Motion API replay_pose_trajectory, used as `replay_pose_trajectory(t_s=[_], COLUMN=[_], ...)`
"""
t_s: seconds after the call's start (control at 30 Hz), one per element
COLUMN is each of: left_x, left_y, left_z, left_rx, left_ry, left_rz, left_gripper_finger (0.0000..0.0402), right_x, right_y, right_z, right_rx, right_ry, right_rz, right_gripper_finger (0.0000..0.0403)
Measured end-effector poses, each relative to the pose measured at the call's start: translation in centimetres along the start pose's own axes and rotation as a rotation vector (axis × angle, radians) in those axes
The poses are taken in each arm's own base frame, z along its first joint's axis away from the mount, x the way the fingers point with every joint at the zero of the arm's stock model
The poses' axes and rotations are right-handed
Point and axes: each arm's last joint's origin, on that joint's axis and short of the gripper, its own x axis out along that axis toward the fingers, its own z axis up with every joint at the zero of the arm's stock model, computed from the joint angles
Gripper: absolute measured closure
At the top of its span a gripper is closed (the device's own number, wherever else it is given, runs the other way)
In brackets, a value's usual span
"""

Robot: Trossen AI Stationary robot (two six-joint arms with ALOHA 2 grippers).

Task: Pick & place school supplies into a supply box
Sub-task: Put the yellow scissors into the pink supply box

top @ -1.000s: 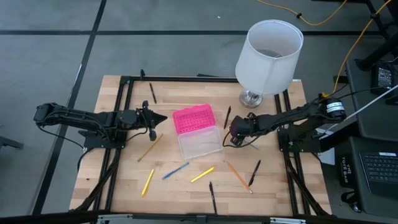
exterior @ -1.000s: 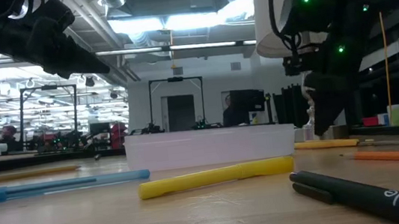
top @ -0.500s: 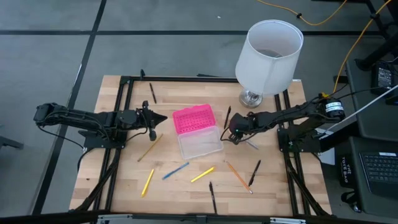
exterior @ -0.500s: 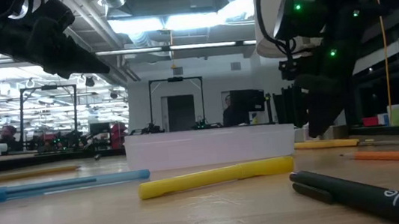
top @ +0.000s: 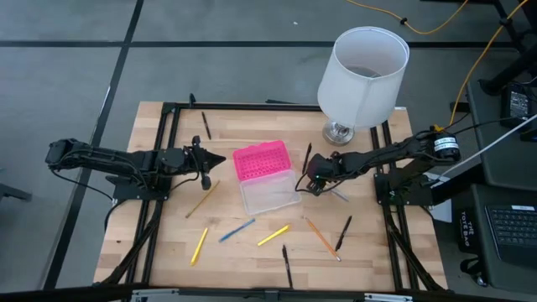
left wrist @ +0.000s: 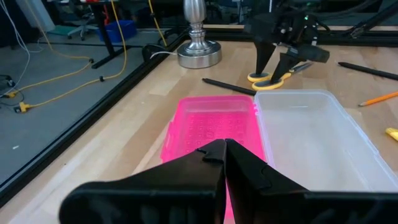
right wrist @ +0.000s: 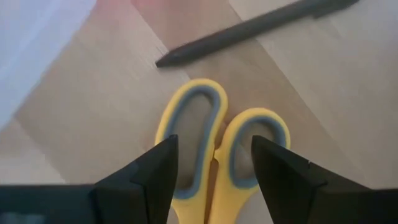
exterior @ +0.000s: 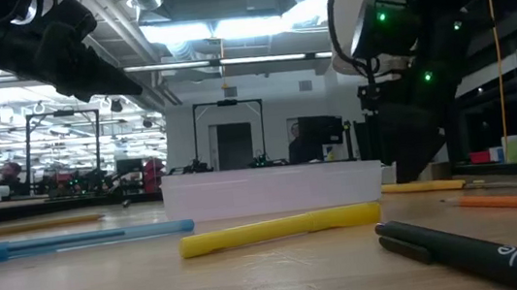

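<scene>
The wooden table (top: 252, 252) stands on a grey floor (top: 67, 75) divided by dark seams, with a yellow cable (top: 436, 25) running across it. A white lampshade (top: 362, 75) on a metal base (left wrist: 199, 55) occupies the table's far right corner. Ceiling light panels (exterior: 225, 22) illuminate the room behind.

From my screen the desk (top: 168, 243) is evenly lit with soft shadows, ceiling lights (exterior: 197, 30) glare, and my right wrist feed is blurred up close.

Wood, plastic and metal are seen on the bench.
A pale planked wooden table (top: 252, 247), a textured pink plastic lid (top: 260, 160), a clear smooth base (left wrist: 317, 140) and a polished metal lamp foot (left wrist: 199, 55) are shown.
</scene>
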Motion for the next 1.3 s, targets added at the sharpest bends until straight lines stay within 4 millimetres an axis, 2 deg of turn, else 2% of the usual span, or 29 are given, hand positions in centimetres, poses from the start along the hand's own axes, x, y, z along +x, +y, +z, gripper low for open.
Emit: replay_pose_trajectory(t_s=[0.23, 0.5, 0.63, 0.97, 1.3], left_x=[0.0, 0.0, 0.0, 0.0, 0.0], left_y=[0.0, 0.0, 0.0, 0.0, 0.0], left_z=[0.0, 0.0, 0.0, 0.0, 0.0], left_rx=[0.0, 0.0, 0.0, 0.0, -0.001], left_ry=[0.0, 0.0, 0.0, 0.001, 0.001], left_rz=[-0.001, -0.001, -0.001, -0.002, -0.003], left_gripper_finger=[0.0398, 0.0398, 0.0398, 0.0398, 0.0398], right_x=[1.2, 1.4, 1.4, 1.4, 1.4], right_y=[-0.2, -0.2, -0.2, -0.1, -0.1], right_z=[0.1, 0.3, 0.3, 0.2, 0.1], right_rx=[0.017, 0.02, 0.022, 0.028, 0.05], right_ry=[0.033, 0.035, 0.038, 0.052, 0.054], right_rz=[-0.013, 0.005, 0.011, 0.029, 0.024], right_gripper_finger=[0.0196, 0.0199, 0.0223, 0.0324, 0.0324])
